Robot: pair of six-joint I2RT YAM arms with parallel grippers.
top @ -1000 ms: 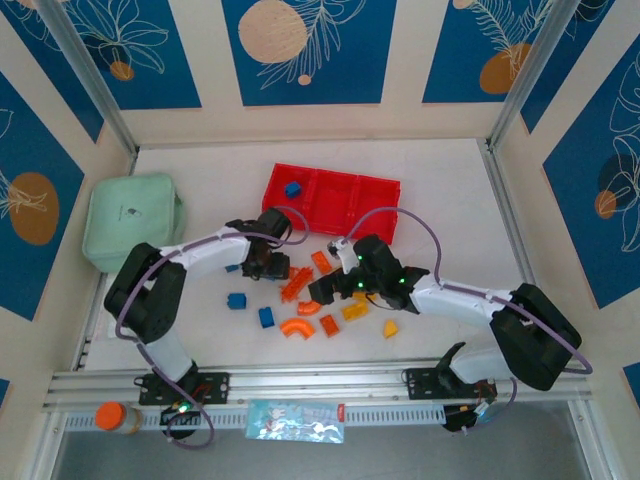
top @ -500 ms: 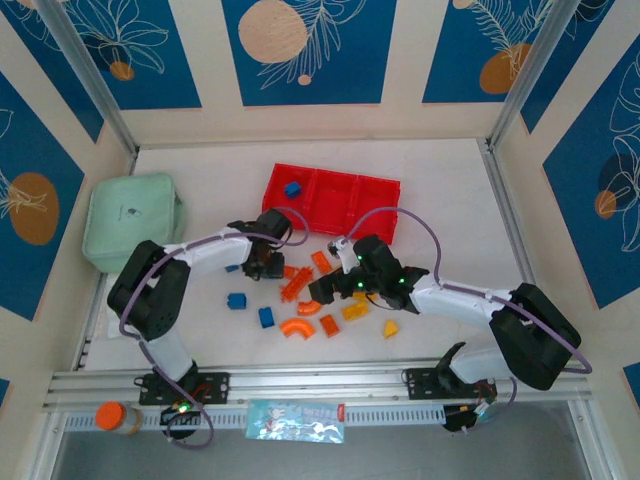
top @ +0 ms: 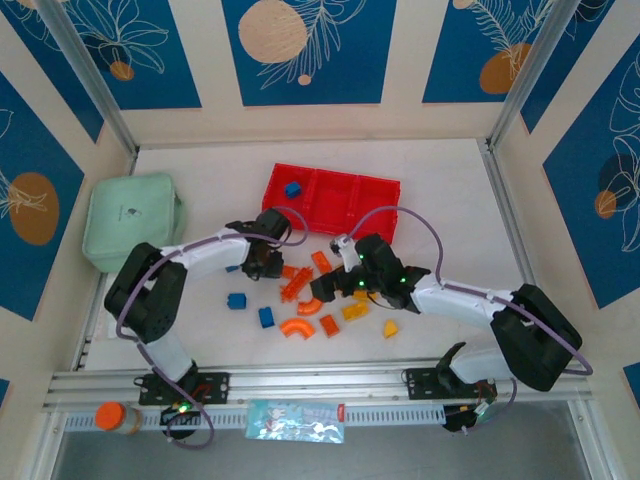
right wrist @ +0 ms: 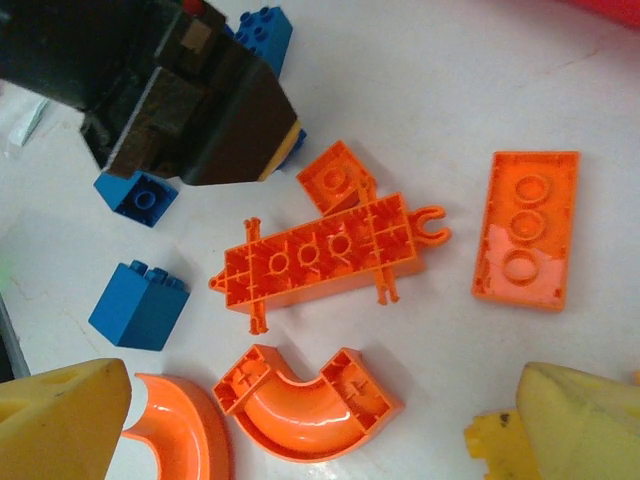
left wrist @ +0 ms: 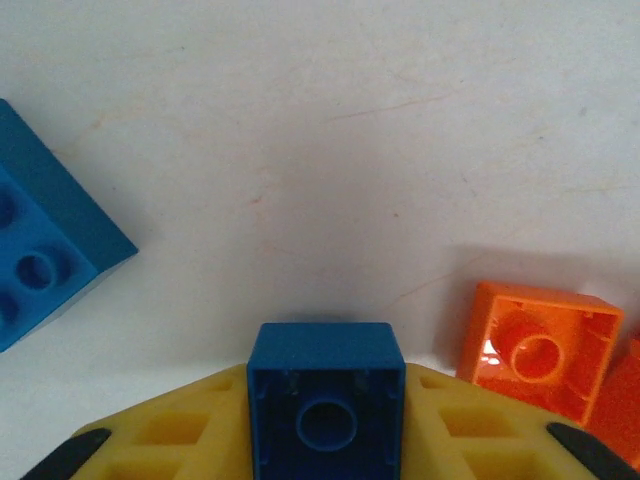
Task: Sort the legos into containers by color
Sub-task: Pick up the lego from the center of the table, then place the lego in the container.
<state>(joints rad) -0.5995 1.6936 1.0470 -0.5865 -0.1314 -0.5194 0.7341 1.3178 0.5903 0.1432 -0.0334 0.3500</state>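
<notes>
1. Blue plastic shows between the yellow foam pads (left wrist: pixel 170 440) of the left gripper (top: pixel 260 264): we see them pinching a small blue square brick (left wrist: pixel 326 415), hollow underside towards the wrist camera, low over the white table (left wrist: pixel 330 150).
2. A second blue brick (left wrist: pixel 40 260) lies to its left and an upturned orange square brick (left wrist: pixel 540 345) to its right, both apart from it.
3. The right gripper (right wrist: pixel 310 430) stands spread wide and holds nothing, above an orange curved arch brick (right wrist: pixel 305 400).
4. Near the arch we find an orange lattice plate (right wrist: pixel 320 250) and an orange three-stud plate (right wrist: pixel 525 228).
5. The long red plastic tray (top: pixel 335 200) sits beyond the loose bricks; one blue brick (top: pixel 292 188) rests in its left compartment.
6. A yellow brick (top: pixel 390 328) lies loose nearer the arm bases.
7. A mint-green hard plastic box stands at the left, well apart.
</notes>
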